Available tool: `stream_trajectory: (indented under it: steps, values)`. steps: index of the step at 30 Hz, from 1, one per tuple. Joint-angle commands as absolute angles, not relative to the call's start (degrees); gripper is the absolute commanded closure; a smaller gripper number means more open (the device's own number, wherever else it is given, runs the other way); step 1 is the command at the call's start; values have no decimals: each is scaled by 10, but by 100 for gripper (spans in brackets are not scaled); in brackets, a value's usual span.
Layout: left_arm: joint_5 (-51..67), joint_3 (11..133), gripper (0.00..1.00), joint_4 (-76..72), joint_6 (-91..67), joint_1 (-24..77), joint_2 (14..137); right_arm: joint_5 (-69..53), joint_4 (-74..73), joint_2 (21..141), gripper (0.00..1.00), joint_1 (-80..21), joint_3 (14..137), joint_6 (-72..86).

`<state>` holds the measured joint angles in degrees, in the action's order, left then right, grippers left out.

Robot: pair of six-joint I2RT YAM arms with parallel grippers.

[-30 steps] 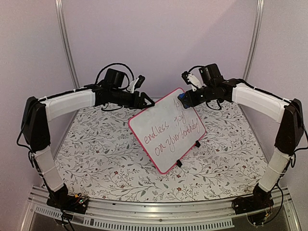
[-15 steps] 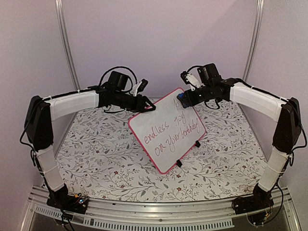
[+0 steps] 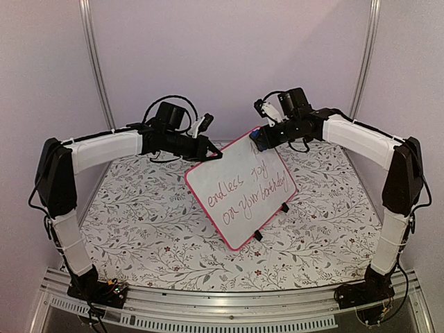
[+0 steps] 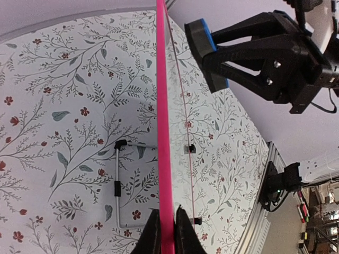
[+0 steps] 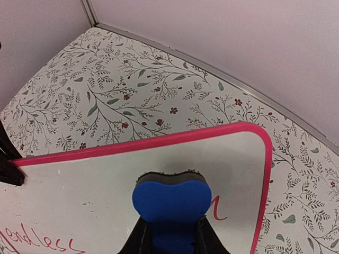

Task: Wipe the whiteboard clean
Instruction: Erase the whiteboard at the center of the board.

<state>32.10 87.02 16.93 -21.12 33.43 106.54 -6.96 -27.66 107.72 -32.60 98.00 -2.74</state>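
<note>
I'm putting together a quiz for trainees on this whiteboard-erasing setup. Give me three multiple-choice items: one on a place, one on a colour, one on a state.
1. Where does the left gripper hold the whiteboard?
A. on a black clip foot
B. on its pink frame edge
C. on the middle of the face

2. What colour is the eraser in the right gripper?
A. yellow
B. green
C. blue

3. What state is the writing on the board in?
A. readable
B. fully wiped off
C. covered by a cloth

Answers:
1 B: the left wrist view shows the fingers on either side of the frame.
2 C: the right wrist view shows a blue block in its grip.
3 A: in the top view, red handwriting runs across the face.
</note>
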Motion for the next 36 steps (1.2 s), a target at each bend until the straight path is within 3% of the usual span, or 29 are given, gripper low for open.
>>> stream_trajectory:
  steps: [1,8,36]
  values:
    - [323,883,95,172,-207,342,1069,-83,-289,1110,99,-324,1022,-41]
    - [318,882,100,171,-209,346,1071,-84,-294,1130,99,-324,1038,-44]
    - [310,883,100,176,-205,350,1065,-103,-280,1085,100,-325,891,-41]
